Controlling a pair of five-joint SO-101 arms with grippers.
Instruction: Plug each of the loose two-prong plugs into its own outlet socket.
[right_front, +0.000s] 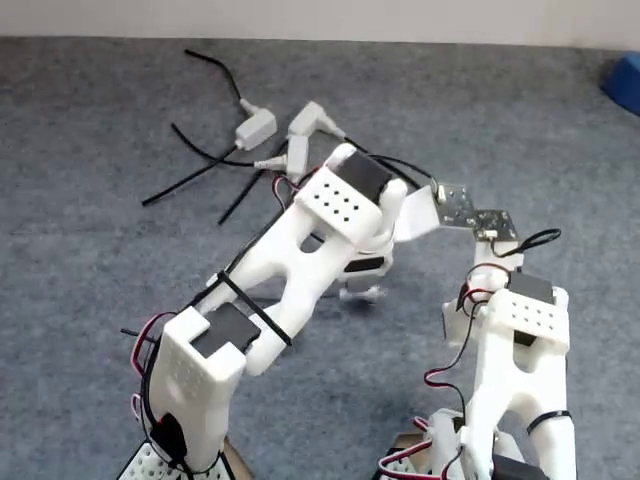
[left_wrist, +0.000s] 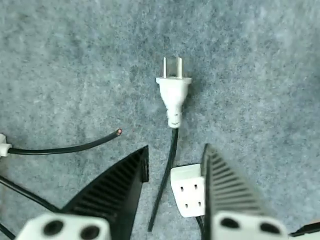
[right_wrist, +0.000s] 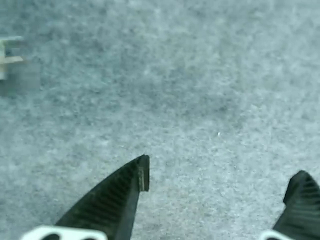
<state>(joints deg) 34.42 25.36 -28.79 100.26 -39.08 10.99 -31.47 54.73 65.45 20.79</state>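
Note:
A white two-prong plug (left_wrist: 173, 95) lies flat on the grey carpet, prongs pointing away from my left gripper (left_wrist: 176, 149). That gripper is open and hovers over the plug's black cord (left_wrist: 165, 185), holding nothing. A white outlet socket (left_wrist: 187, 190) lies right beside one finger (left_wrist: 227, 185). My right gripper (right_wrist: 222, 170) is open wide over bare carpet, and the prongs of the same plug (right_wrist: 7, 55) show at the frame's edge. From above, the left arm (right_front: 335, 205) stretches to mid-table, near several white plug and socket pieces (right_front: 297, 153).
A second black cord with a cut end (left_wrist: 118, 132) lies beside the left gripper. More black cords (right_front: 190, 165) trail off at the far left. The right arm (right_front: 520, 320) stands at the front right. A blue object (right_front: 625, 85) sits at the far right edge.

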